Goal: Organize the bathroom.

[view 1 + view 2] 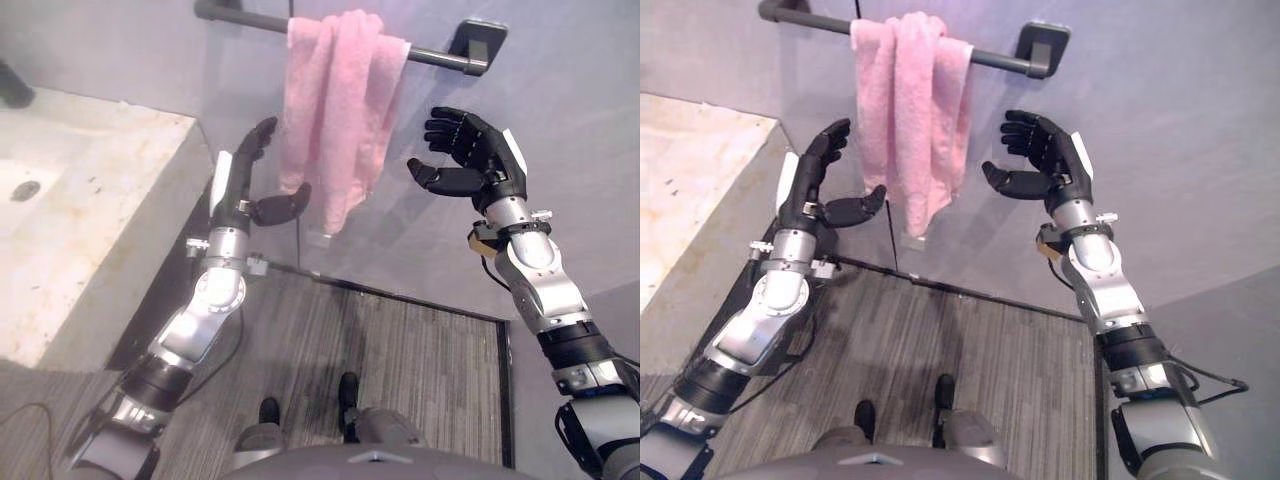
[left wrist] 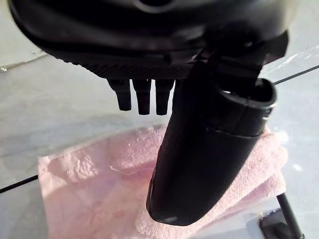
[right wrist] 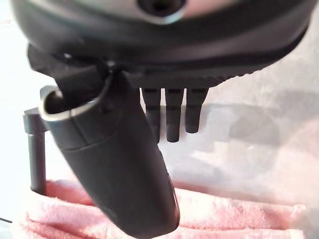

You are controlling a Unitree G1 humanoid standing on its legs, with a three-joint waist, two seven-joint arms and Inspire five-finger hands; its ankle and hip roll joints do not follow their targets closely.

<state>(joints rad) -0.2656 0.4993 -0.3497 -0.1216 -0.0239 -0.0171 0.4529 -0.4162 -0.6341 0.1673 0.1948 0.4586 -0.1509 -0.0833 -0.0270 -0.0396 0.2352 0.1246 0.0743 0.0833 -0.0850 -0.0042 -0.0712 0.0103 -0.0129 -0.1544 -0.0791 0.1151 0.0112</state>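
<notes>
**Both robot hands open, either side of pink towel on bar**

Left robot hand [image 1: 243, 185]: raised, fingers straight and pointing up, thumb stuck out sideways toward the towel. Thumb tip sits at or just in front of the towel's lower left edge; contact cannot be told. Holds nothing. In the left wrist view the fingers [image 2: 142, 97] stick out straight, thumb in the foreground, pink cloth past them.

Right robot hand [image 1: 470, 150]: raised on the other side of the towel, palm facing it, fingers loosely bent, thumb out below them. Empty, apart from the cloth, with a bare strip of wall between. Right wrist view shows the fingers [image 3: 172, 114] straight, thumb in front, towel and bar end beyond.

Pink towel [image 1: 335, 110]: draped over the towel bar [image 1: 440, 58], hanging down in folds, bunched rather than spread flat, lower edge uneven. It hangs between the two hands, nearer the left one.

Towel bar: dark, mounted on a grey wall [image 1: 560, 120], bracket at its right end; the towel covers its middle part.

Further out: a pale stone sink counter [image 1: 90, 200] with stains at the robot's left, a small drain [image 1: 25, 189] set in it. Below the wall, grey striped floor [image 1: 400, 350] with a dark border line.
</notes>
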